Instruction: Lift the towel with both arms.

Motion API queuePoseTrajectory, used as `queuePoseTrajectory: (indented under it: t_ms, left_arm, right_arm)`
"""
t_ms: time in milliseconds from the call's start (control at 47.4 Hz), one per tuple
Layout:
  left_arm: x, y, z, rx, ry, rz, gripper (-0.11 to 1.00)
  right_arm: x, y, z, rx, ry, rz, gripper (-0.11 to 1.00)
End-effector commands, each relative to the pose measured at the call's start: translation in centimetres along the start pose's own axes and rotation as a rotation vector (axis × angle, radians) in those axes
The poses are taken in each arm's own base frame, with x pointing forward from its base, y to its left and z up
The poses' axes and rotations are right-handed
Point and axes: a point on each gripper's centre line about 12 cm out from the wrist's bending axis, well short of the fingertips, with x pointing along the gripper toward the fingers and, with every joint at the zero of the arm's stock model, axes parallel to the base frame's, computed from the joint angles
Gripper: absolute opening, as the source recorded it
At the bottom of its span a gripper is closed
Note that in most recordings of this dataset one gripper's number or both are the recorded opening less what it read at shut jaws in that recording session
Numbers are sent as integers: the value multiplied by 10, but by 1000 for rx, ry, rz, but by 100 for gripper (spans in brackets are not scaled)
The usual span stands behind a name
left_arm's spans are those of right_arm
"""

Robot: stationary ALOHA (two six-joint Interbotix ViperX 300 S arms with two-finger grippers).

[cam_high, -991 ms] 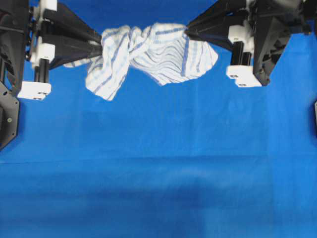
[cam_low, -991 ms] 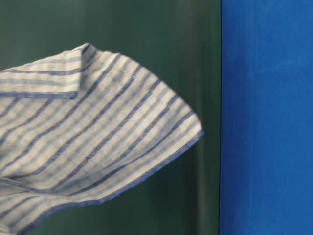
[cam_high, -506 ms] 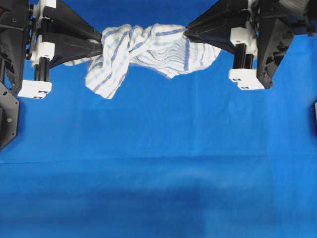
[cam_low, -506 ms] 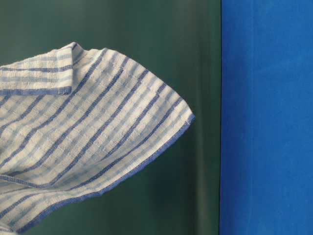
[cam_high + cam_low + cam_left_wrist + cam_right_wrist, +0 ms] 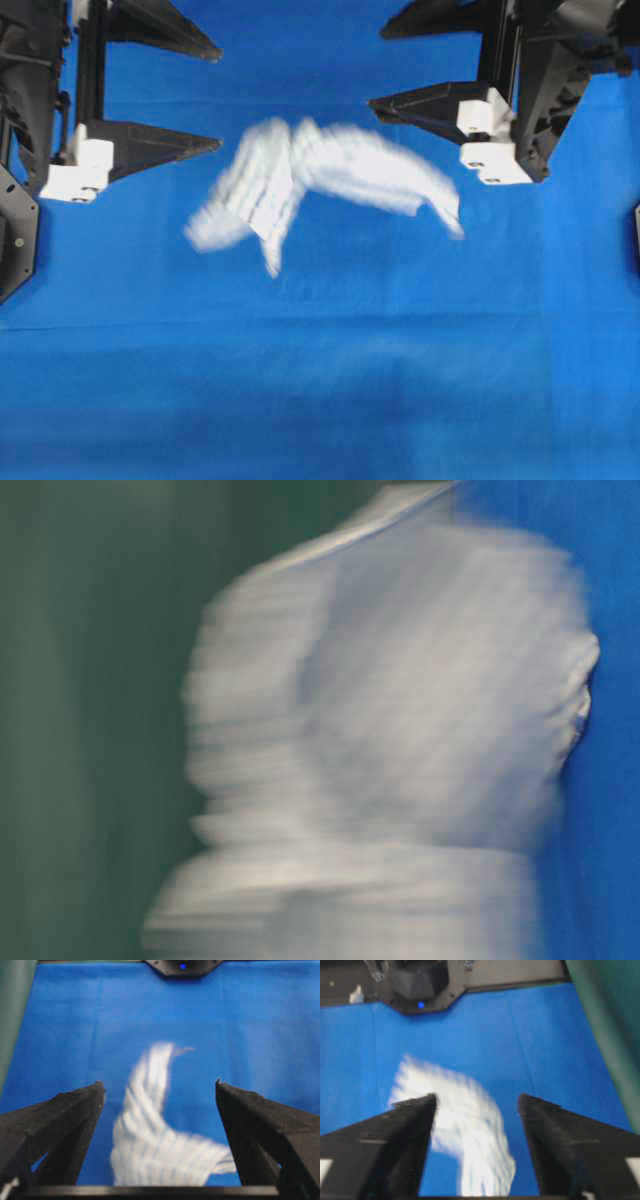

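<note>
Both pincers released; towel (image 5: 320,180) blurred overhead, featureless smear table-level.

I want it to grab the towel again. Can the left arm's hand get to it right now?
Probably yes. The left hand is open, and the blurred towel shows between its fingers with only the blue sheet around it. Nothing blocks the way.

White blue-striped towel (image 5: 320,180), blue sheet (image 5: 320,380)
</note>
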Motion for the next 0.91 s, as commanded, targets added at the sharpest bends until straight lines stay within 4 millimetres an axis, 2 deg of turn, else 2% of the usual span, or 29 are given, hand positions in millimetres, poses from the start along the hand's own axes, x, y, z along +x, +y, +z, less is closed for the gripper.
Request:
queuePoseTrajectory:
  t_ms: [0, 105, 211, 632, 885]
  left_arm:
    - [2, -1, -1, -3, -17, -3, 89]
    - [12, -5, -16, -2, -9, -12, 89]
    - [23, -10, -35, 1, -1, -21, 89]
    - [85, -19, -136, -3, 94, -26, 89]
    - [123, -26, -192, -3, 161, -34, 89]
  right_arm:
    - [-4, 0, 0, 2, -5, 1, 64]
    - [4, 0, -14, 3, 32, -2, 65]
    - [17, 2, -38, 5, 87, 2, 65]
    - [70, 9, -146, 85, 193, 33, 65]
    - [98, 7, -199, 120, 276, 29, 65]
